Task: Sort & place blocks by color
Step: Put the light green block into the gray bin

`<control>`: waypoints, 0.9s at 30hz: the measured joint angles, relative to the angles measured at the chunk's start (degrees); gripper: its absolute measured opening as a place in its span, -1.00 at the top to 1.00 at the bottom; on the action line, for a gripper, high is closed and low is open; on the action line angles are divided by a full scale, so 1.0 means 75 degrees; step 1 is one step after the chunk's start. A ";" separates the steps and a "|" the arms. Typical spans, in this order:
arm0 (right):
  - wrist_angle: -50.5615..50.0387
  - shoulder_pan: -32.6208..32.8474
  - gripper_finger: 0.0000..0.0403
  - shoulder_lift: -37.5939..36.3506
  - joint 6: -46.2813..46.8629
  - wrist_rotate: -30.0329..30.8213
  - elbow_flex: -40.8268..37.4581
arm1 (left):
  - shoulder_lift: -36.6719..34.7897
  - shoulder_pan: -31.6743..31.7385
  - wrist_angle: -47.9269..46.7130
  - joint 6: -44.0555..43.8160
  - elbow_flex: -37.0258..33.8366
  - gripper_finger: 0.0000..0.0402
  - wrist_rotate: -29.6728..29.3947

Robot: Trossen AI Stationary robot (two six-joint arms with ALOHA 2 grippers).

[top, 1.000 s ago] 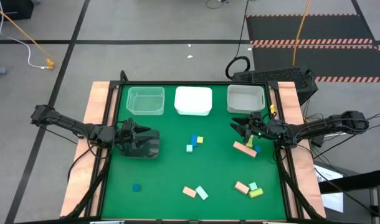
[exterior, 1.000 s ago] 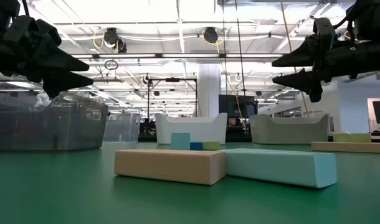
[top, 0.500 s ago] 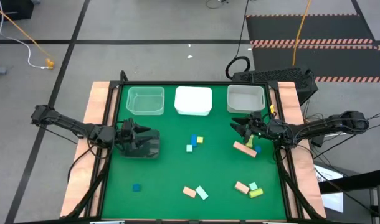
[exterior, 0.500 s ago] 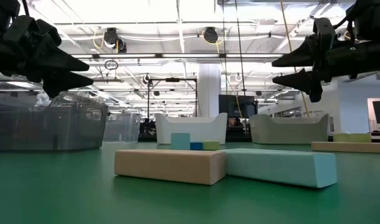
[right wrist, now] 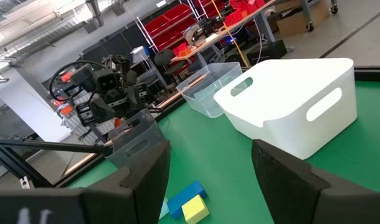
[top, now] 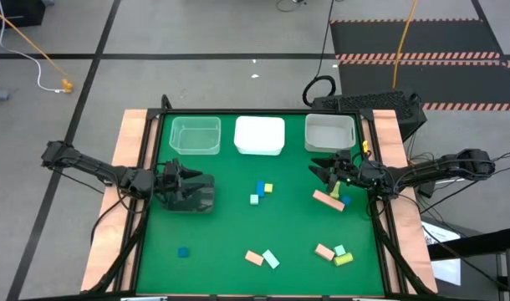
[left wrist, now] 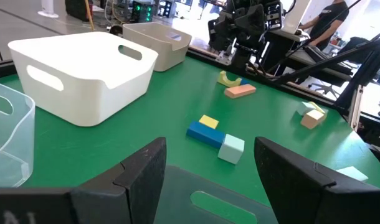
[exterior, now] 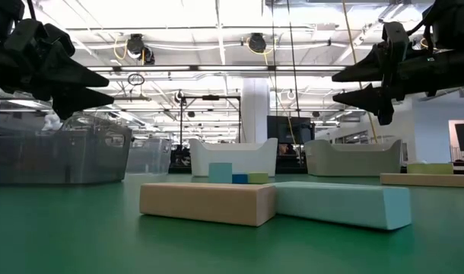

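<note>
Small blocks lie scattered on the green table (top: 230, 226). Blue, yellow and mint ones (top: 261, 191) cluster at the middle. A pink bar (top: 328, 199) lies beside a blue cube (top: 344, 201), and a lone blue cube (top: 183, 252) sits near the left. A pink and a mint bar (exterior: 270, 202) lie near the front edge. Further right there, pink, mint and yellow-green ones (top: 334, 254) are grouped. My left gripper (top: 188, 180) hovers open above a clear bin (exterior: 57, 152) at the table's left. My right gripper (top: 318, 170) hovers open at the right, just beyond the pink bar.
Three bins stand in a row along the far edge: a clear one (top: 196, 135), a white one (top: 259, 135) and a pale grey one (top: 329, 132). Wooden rails (top: 130, 167) border the table's left and right sides. Open green surface lies between the block groups.
</note>
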 joint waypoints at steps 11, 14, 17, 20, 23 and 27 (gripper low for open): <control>0.0003 -0.0003 -0.08 0.0000 0.0002 -0.0004 0.0003 | 0.0003 0.0000 -0.0002 0.0000 -0.0003 -0.21 -0.0003; 0.0006 -0.0003 -0.08 0.0000 0.0002 -0.0006 0.0003 | 0.0001 -0.0001 0.0000 0.0000 -0.0001 -0.21 -0.0001; 0.0035 -0.0003 -0.08 0.0000 -0.0001 0.0006 0.0003 | 0.0002 0.0000 -0.0001 0.0000 -0.0002 -0.21 -0.0003; 0.0266 -0.0003 -0.08 0.0000 -0.0005 0.0000 0.0003 | 0.0003 0.0000 -0.0002 0.0000 -0.0003 -0.21 -0.0003; 0.0622 -0.0003 -0.08 0.0000 0.0027 0.0009 0.0003 | 0.0002 -0.0003 -0.0001 0.0000 -0.0001 -0.21 -0.0003; 0.1289 -0.0003 -0.08 0.0000 0.0340 0.0003 0.0003 | 0.0002 -0.0003 -0.0002 0.0000 -0.0003 -0.21 -0.0003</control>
